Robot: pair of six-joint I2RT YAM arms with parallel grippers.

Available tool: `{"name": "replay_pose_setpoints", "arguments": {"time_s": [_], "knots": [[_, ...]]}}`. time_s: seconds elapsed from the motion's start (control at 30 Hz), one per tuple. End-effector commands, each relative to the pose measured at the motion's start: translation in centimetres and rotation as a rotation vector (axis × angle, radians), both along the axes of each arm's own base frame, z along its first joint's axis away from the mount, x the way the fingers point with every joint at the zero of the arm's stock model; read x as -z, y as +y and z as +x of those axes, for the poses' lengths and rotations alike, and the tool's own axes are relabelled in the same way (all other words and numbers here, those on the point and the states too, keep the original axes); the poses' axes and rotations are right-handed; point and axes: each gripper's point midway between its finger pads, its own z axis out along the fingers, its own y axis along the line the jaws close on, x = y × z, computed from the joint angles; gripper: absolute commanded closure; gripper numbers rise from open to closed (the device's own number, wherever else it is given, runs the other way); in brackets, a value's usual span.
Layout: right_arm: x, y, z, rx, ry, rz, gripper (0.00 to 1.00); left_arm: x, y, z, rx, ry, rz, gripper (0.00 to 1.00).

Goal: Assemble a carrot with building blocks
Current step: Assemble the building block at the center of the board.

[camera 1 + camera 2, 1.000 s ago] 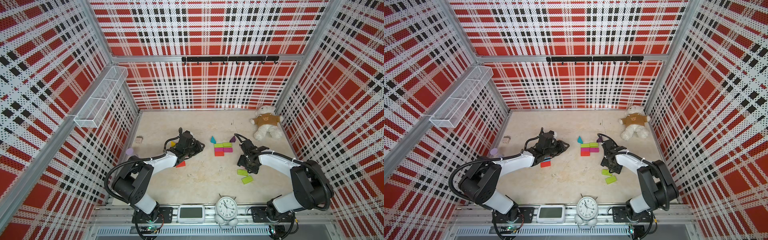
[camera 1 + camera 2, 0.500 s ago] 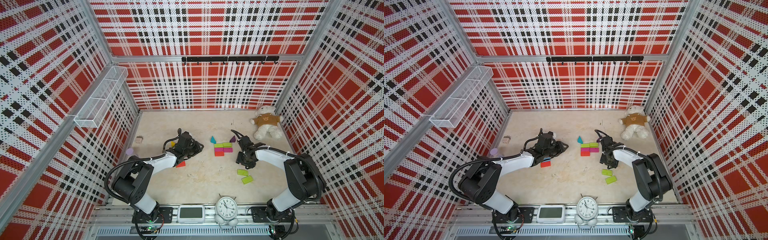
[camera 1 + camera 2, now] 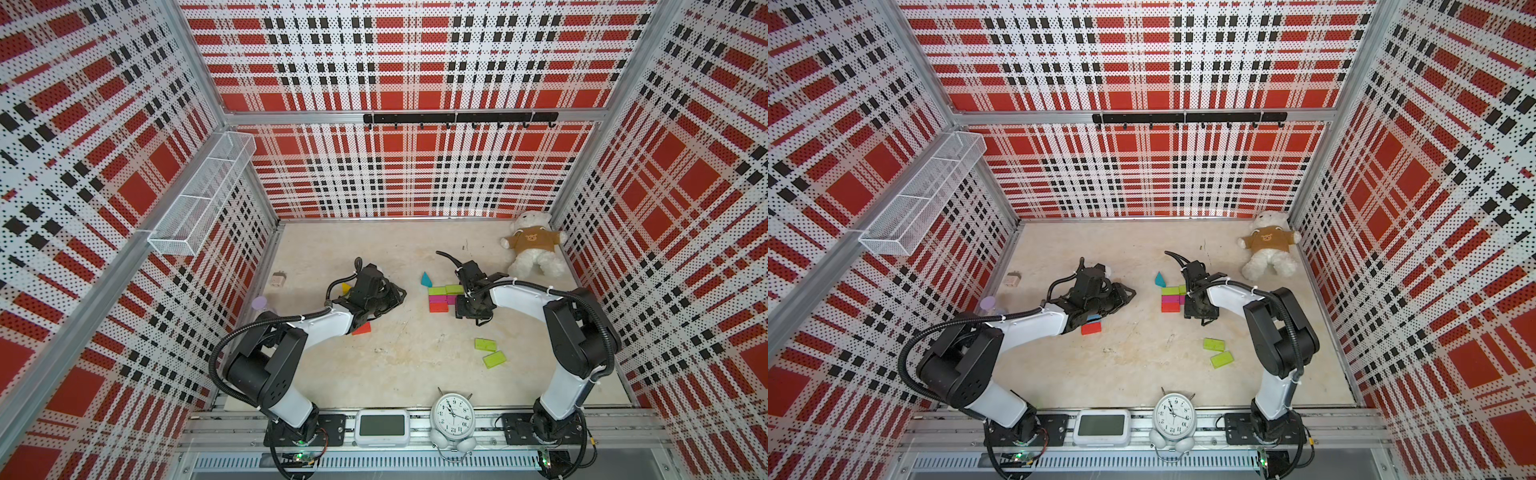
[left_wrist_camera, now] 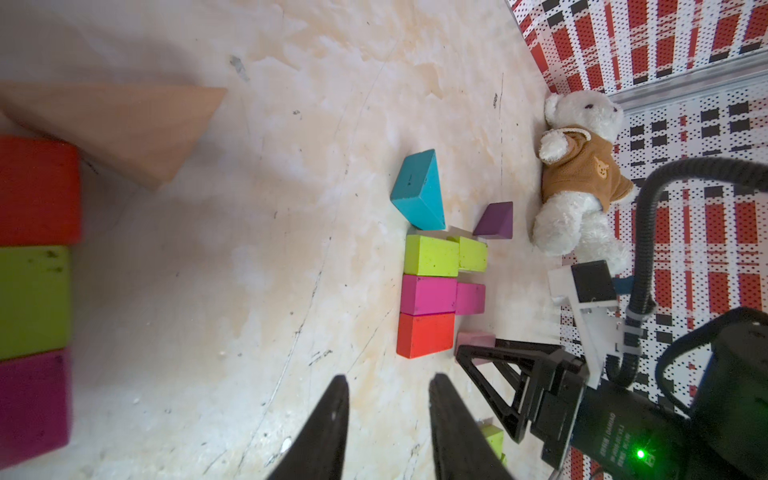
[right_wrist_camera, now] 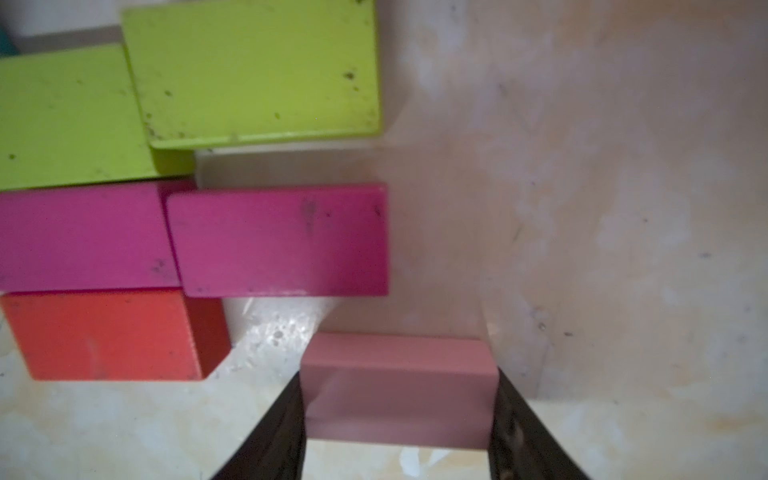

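Well apart from the fluffy white teddy bear [image 3: 534,245], the left gripper [image 4: 388,378] has its fingers parted on nothing. Nearer the bear lie flat, matte, rectangular lime green blocks [image 4: 432,255], magenta blocks [image 4: 428,295] and a red block [image 4: 426,334], long axes parallel. Beside them the right gripper [image 5: 399,374] clamps the short ends of a pink block [image 5: 399,353], aligned likewise.

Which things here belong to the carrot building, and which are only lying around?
For the job: laid blocks, pink block, teal triangle, loose lime blocks, red block.

Lying about: bear, clock, timer, plug cube, purple toy, basket.
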Motion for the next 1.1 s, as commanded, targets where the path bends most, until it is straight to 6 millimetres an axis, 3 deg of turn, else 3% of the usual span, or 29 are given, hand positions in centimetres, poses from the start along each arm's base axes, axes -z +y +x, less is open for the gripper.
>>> {"name": "replay_pose_setpoints", "arguments": {"time_s": [0.0, 0.53, 0.87, 1.07], "knots": [[1.0, 0.4, 0.3, -0.029, 0.019, -0.010, 0.54, 0.1, 0.1, 0.0, -0.015, -0.002, -0.003, 0.63], [1.3, 1.8, 1.0, -0.078, 0.026, -0.005, 0.49, 0.5, 0.2, 0.2, -0.021, 0.004, 0.001, 0.63], [-0.4, 2.0, 1.1, -0.063, -0.008, 0.019, 0.38, 0.5, 0.1, 0.1, -0.018, 0.006, 0.000, 0.63], [-2.9, 1.7, 1.1, -0.058, -0.058, 0.031, 0.31, 0.3, -0.2, -0.1, -0.013, 0.003, -0.002, 0.63]]}}
